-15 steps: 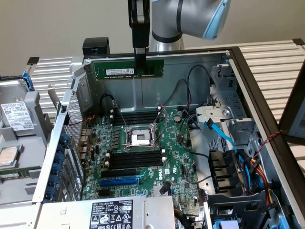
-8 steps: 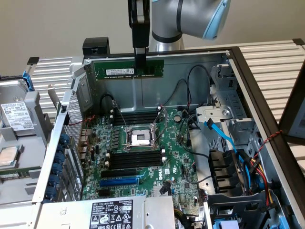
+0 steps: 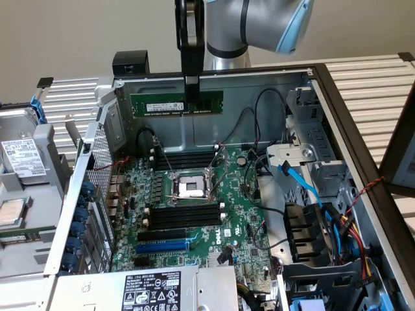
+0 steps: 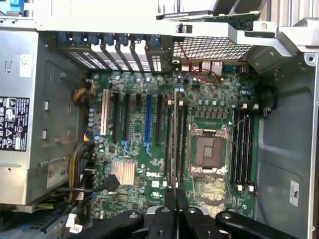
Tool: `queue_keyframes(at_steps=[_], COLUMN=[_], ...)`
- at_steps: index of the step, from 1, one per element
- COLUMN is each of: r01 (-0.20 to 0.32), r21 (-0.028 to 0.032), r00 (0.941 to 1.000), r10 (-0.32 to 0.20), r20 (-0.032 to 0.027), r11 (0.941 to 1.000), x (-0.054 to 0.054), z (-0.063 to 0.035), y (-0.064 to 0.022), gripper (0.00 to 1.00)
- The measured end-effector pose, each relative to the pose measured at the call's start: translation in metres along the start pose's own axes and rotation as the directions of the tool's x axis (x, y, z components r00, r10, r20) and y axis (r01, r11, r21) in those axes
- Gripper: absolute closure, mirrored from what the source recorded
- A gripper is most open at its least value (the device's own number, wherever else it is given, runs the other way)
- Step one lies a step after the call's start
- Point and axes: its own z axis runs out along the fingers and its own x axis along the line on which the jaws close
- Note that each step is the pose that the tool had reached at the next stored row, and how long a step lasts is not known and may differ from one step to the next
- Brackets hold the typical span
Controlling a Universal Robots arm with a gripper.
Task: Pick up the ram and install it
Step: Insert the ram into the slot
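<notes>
i have the gripper clenched on the ram, pinching the stick from above a little to the exterior view's right of its middle. the ram hangs level and on edge, up by the case's back wall, well above the motherboard. in the wrist view the ram runs edge-on out from the fingertips, seen just beside the black slots by the socket.
</notes>
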Motion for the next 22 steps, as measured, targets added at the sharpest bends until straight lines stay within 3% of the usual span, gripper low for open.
queue_keyframes(at_steps=[12,22], r01=[-0.034,-0.048], r21=[-0.0006,-0.0017], r00=[0.9991,0.9982], r10=[0.034,0.048], r20=[0.0232,0.0367], r11=[0.9994,0.9989], x=[-0.001,-0.001], z=[0.0207,0.0388], y=[-0.0022,-0.0025], gripper=[0.88,0.88])
